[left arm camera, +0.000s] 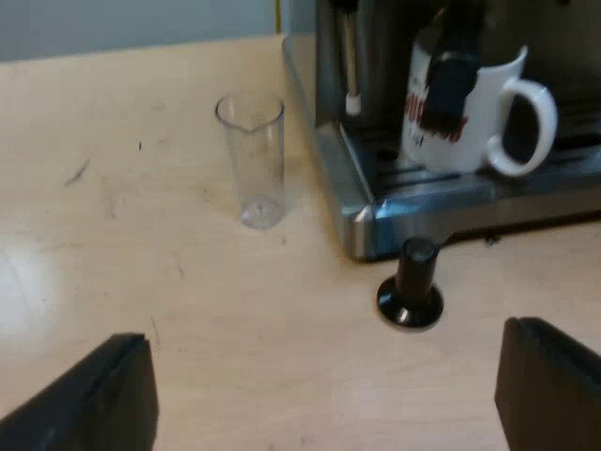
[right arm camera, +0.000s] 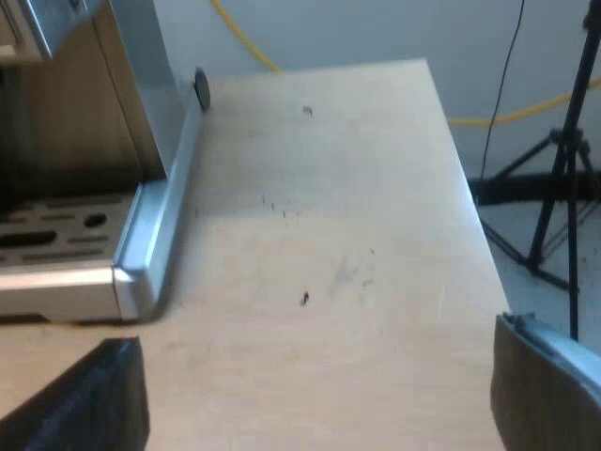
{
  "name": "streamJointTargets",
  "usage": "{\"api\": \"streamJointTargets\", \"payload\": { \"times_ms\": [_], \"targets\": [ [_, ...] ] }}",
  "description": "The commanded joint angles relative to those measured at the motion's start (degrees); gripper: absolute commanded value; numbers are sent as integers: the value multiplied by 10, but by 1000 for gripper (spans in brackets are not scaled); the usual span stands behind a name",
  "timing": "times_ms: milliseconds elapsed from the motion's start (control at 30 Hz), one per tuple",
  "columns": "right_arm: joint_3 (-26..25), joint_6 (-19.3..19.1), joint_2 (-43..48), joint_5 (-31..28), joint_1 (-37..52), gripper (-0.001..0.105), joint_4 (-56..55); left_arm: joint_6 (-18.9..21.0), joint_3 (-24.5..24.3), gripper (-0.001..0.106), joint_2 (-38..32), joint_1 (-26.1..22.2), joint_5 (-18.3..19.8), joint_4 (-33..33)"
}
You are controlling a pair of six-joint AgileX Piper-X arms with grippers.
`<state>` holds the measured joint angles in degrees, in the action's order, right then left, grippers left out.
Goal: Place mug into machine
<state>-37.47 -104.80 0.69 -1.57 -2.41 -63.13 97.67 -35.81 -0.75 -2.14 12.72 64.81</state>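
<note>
Mug (left arm camera: 474,122) on machine's (left arm camera: 352,202) tray (left arm camera: 573,162), nr its front edge: rigid, glazed, prob. slippery, breakable; take by handle (left arm camera: 547,117). L hand (left arm camera: 324,395), R hand (right arm camera: 319,395): both spread, empty.

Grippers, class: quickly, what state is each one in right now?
Left gripper: open, holding nothing.
Right gripper: open, holding nothing.

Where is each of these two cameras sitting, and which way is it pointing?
Left wrist view: rides the left arm, facing the espresso machine front, mug, measuring glass and tamper; left gripper open.
Right wrist view: rides the right arm, looking down past the machine's tray corner across the table; right gripper open.
Both share the machine and table.
</note>
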Motion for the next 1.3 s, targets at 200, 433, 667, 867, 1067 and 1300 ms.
{"api": "streamJointTargets", "payload": {
  "times_ms": [200, 433, 667, 867, 1067, 1300],
  "targets": [
    [54, -4, 23, 5, 2, 89, 3, -2, 49, 89, -77, -1, -4, -35],
    [58, -4, 23, 4, 2, 89, 12, -2, 49, 89, -77, -1, -4, -35],
    [58, -4, 23, 4, 2, 89, 12, -2, 49, 89, -77, -1, -4, -35],
    [58, -4, 23, 4, 2, 89, 12, -2, 49, 89, -77, -1, -4, -35],
    [58, -4, 23, 4, 2, 89, 12, -2, 49, 89, -77, -1, -4, -35],
    [58, -4, 23, 4, 2, 89, 12, -2, 49, 89, -77, -1, -4, -35]
  ]
}}
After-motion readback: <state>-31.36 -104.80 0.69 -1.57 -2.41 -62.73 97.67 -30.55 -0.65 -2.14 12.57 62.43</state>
